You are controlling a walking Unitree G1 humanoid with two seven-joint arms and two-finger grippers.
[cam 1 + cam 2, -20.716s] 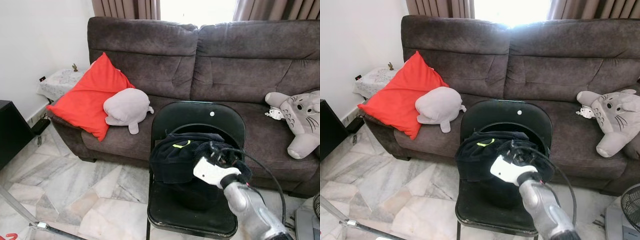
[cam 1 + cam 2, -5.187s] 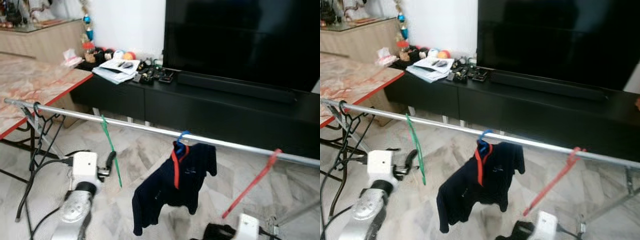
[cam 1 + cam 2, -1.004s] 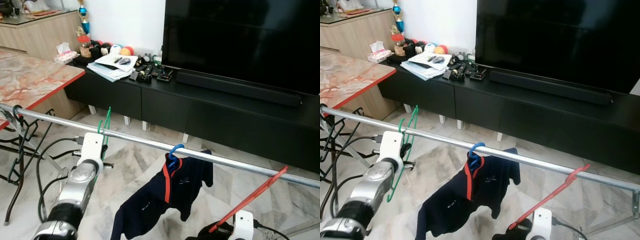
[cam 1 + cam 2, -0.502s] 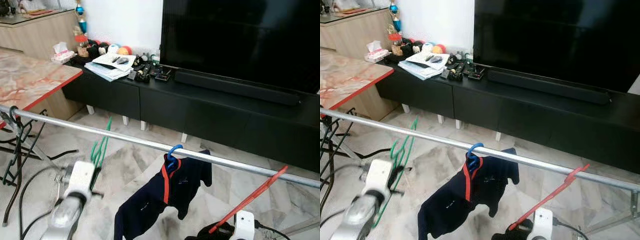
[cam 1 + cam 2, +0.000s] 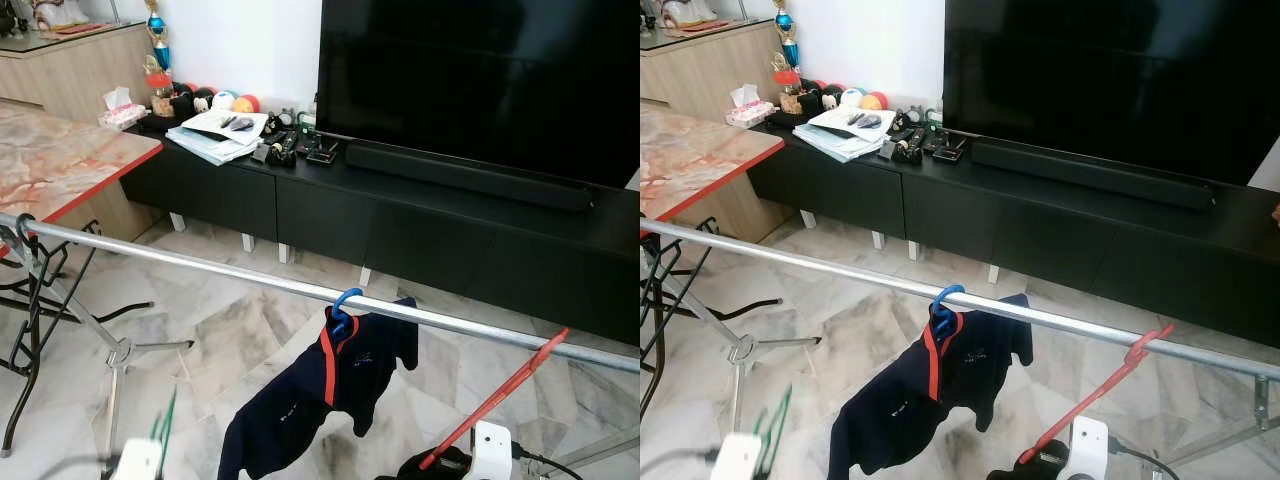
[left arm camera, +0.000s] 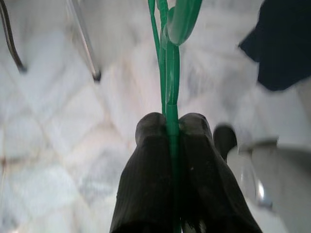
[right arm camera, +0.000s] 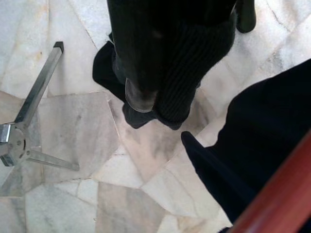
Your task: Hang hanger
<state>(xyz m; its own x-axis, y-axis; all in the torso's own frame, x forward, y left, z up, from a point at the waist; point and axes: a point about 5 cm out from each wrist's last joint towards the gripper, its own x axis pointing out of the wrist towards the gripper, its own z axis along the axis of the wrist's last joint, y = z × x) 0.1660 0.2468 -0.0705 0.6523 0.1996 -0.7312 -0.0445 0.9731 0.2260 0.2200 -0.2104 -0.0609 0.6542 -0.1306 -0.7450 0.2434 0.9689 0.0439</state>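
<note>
1. Left gripper: low at the near left, its 2 black fingers pressed together on a thin bar of the green hanger. The hanger is well below the rail, off it.
2. Green hanger, seen blurred above the white wrist housing in the right eye view. It looks like thin moulded plastic: judged light, fairly stiff yet springy, and smooth enough to pivot in a pinch. The best hold is probably on the straight bar near the hook, so the hook stays upright and free to pass over the rail.
3. Right gripper: low at the near right, pointing at the marble floor. Whether its fingers are parted or closed, I cannot tell; dark cloth lies beside them.
4. Red hanger: leaning up to the rail from the right arm's wrist housing.
5. Metal rail: it crosses the scene from left to right, with bare length on its left half.
6. Navy shirt on a blue hanger, hooked on the rail near its middle.
7. Black TV cabinet and television, far behind.
</note>
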